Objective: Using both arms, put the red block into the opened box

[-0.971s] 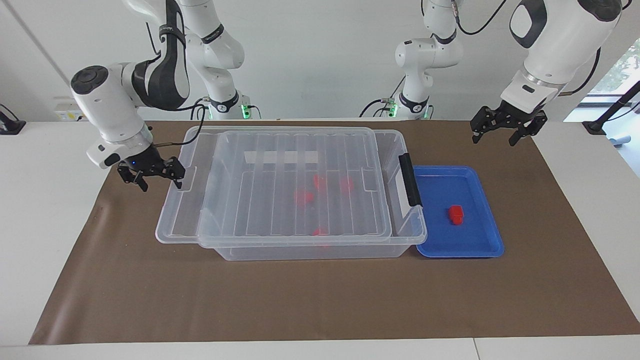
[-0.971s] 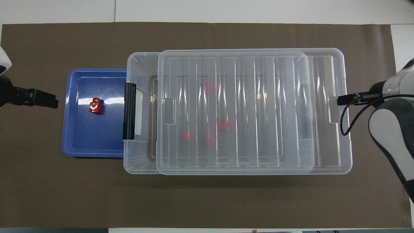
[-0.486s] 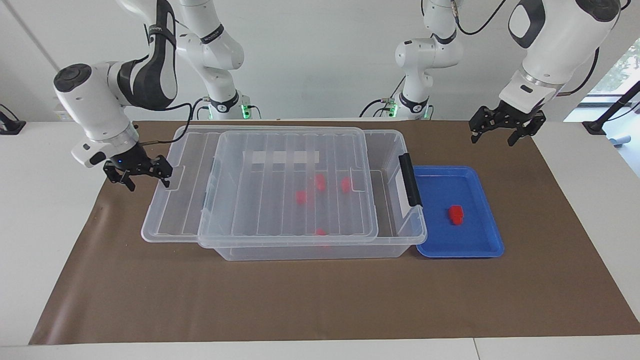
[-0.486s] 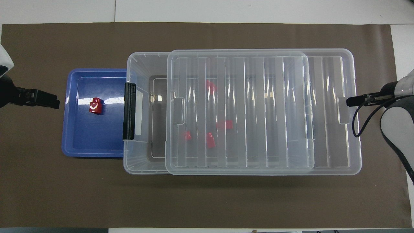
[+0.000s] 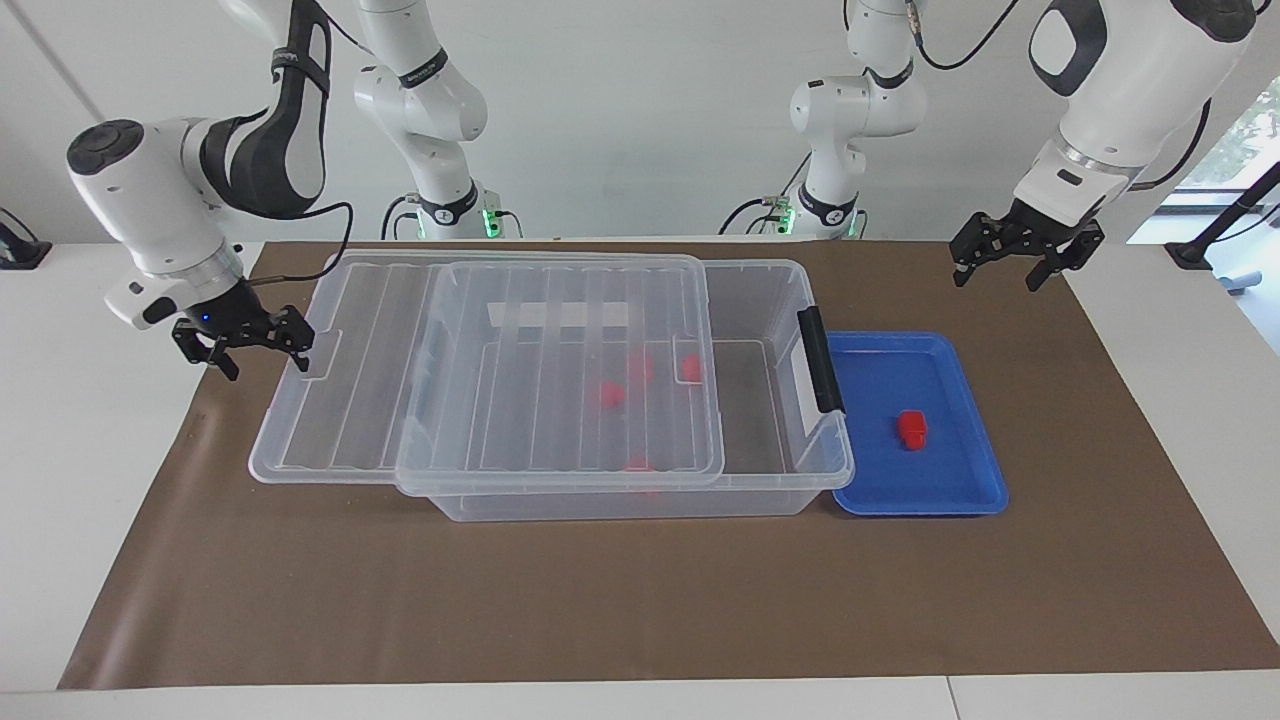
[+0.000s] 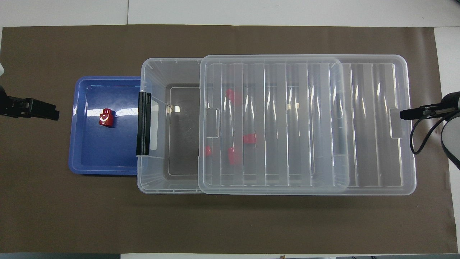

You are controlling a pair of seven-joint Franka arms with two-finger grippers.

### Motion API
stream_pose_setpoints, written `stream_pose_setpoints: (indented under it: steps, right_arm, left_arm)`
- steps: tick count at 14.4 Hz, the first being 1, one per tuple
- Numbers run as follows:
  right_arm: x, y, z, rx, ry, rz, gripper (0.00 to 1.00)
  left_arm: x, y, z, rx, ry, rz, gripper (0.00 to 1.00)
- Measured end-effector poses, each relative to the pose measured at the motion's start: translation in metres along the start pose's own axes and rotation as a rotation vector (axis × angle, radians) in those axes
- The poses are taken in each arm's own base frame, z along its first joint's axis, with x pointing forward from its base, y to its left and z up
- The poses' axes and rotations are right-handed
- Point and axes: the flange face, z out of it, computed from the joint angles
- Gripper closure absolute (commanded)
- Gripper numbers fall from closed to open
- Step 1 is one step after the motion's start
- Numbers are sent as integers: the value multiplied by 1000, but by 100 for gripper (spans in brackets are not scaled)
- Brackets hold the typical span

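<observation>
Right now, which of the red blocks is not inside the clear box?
The red block in the blue tray, beside the box's black latch; the other red blocks lie inside the box.

I see clear glossy ribbed plastic on box (image 5: 780, 300) and lid (image 5: 480, 380); tray (image 5: 960, 480) shiny blue plastic; mat (image 5: 600, 600) matt brown paper.
</observation>
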Motion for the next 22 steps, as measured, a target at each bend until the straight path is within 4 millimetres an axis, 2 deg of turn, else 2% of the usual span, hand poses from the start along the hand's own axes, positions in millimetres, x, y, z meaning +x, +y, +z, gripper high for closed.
stream_pose_setpoints:
  steps: [5,11,16,19,22]
  right_arm:
    - [-5,20,-4,-12,7,-22,0]
    - [-10,33,-6,-26,6,-38,0]
    - [-13,47,-6,-44,13,-54,0]
    - [-14,48,-5,-45,12,-53,0]
    - [-13,48,-6,-48,14,-54,0]
  left_arm:
    - [1,8,0,1,-1,14,0]
    - [0,7,-2,2,5,9,0]
    - [7,6,-2,6,50,-7,0]
    - [24,4,17,6,72,-17,0]
    - [47,3,66,3,68,-18,0]
